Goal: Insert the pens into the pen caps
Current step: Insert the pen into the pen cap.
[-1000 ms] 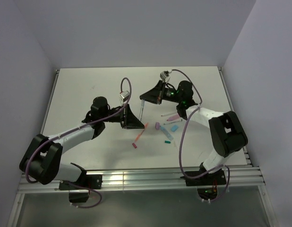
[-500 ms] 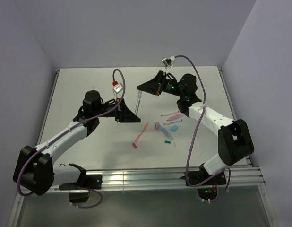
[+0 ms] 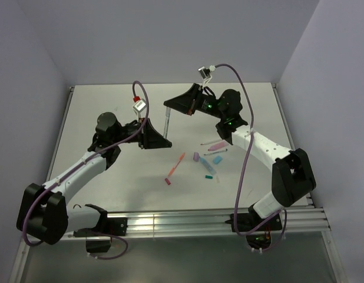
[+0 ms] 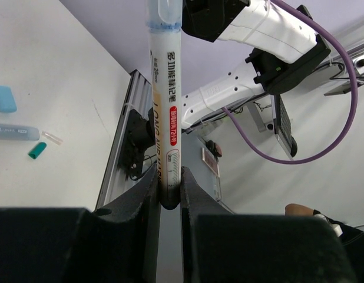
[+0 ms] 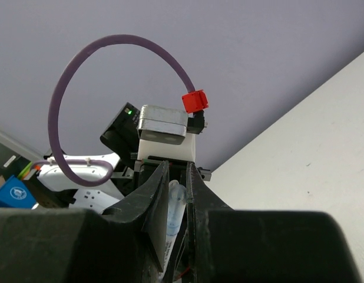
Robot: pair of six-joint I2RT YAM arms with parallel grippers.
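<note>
A whitish pen (image 3: 166,122) with printed text hangs in the air between both grippers. My left gripper (image 3: 163,140) is shut on its lower end; in the left wrist view the barrel (image 4: 165,106) rises from between the jaws of that gripper (image 4: 169,188). My right gripper (image 3: 168,107) is shut on a translucent light blue pen cap (image 5: 177,203) that sits on the pen's upper end (image 4: 164,12). That cap is pinched between the right gripper's (image 5: 177,177) jaws. An orange-red pen (image 3: 175,168), a pink pen (image 3: 215,145) and a blue-purple pen (image 3: 209,168) lie on the table.
Loose caps lie on the table right of centre: lilac (image 3: 196,157), light blue (image 3: 217,159) and teal (image 3: 209,176). The left wrist view shows the light blue cap (image 4: 4,98), the teal cap (image 4: 36,151) and a pale cap (image 4: 51,138). Walls close in on both sides.
Both grippers have moved up and toward the back left, carrying the whitish pen between them. The things on the table have not moved.
</note>
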